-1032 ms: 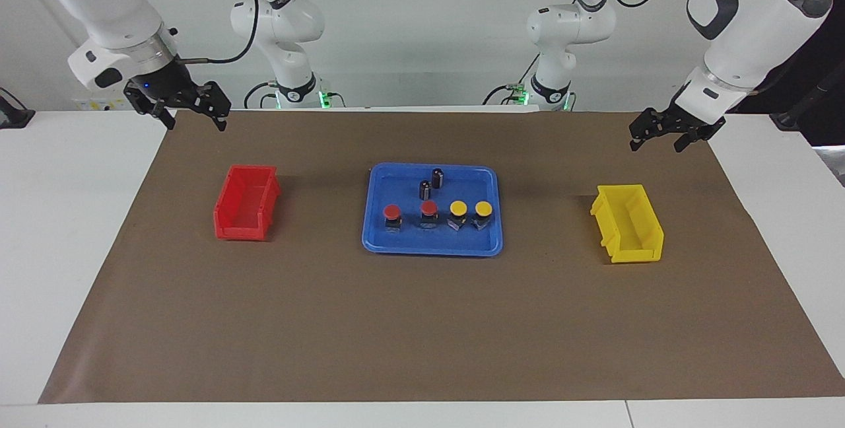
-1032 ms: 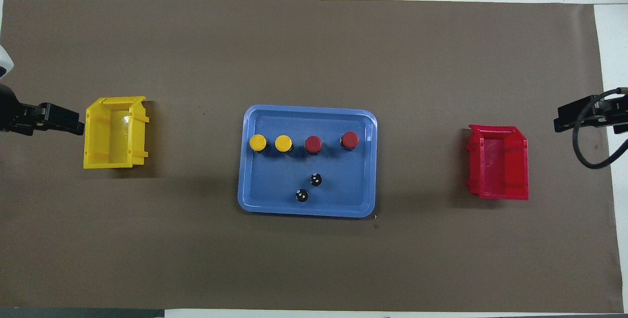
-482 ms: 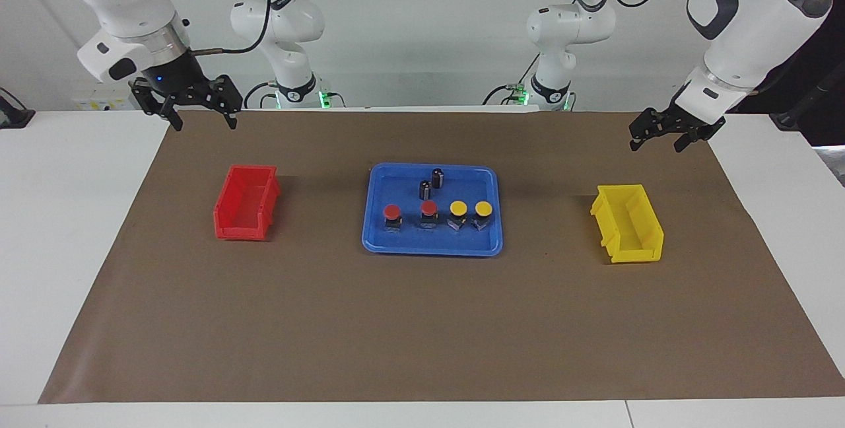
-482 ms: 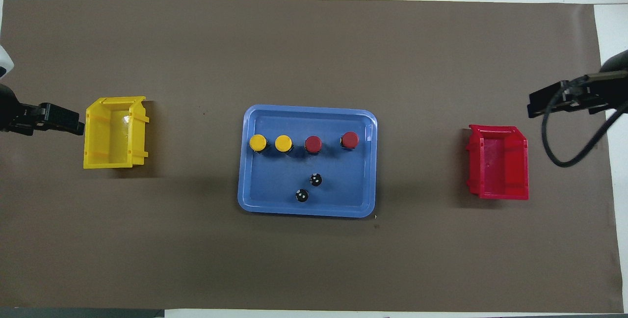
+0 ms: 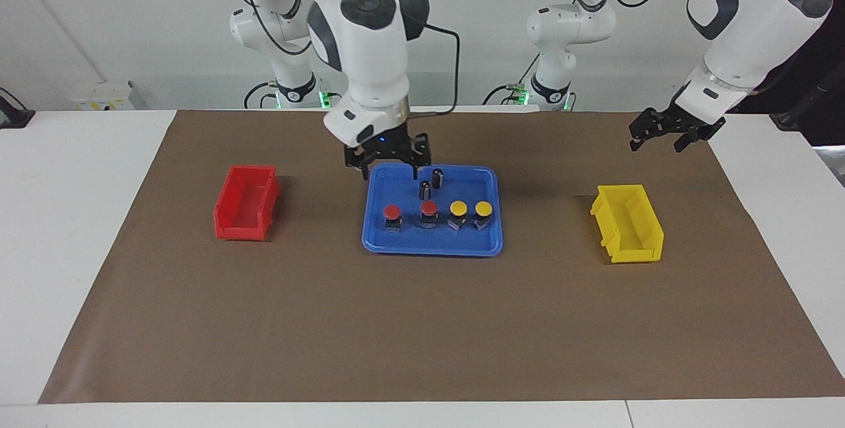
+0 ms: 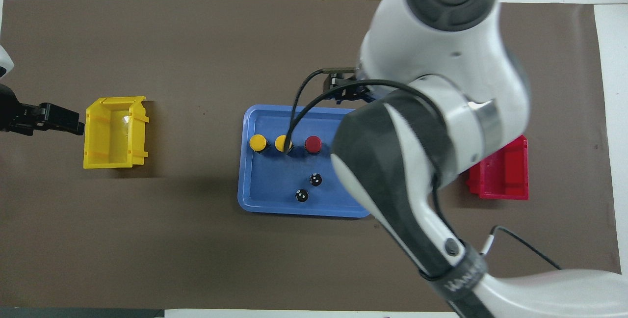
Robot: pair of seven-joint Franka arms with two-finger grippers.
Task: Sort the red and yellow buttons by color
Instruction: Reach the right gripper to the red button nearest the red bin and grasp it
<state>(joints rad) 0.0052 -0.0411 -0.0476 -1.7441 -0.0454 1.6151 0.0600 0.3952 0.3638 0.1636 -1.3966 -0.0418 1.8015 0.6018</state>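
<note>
The right pincer (image 5: 388, 162) hangs at centre frame in the facing view, over the blue tray (image 5: 376, 243), fingers spread and holding nothing. In the tray the two red buttons (image 5: 392, 211) and two yellow buttons (image 5: 458, 207) stand in one row, none yet sorted. To do well, it should likely drop straight onto the end red button, clear of the dark cylinders (image 5: 438, 178), then carry it to the red bin (image 5: 245, 203) at mid-left. The left pincer (image 5: 665, 132) waits at upper right, open and empty, near the yellow bin (image 5: 627, 223).
</note>
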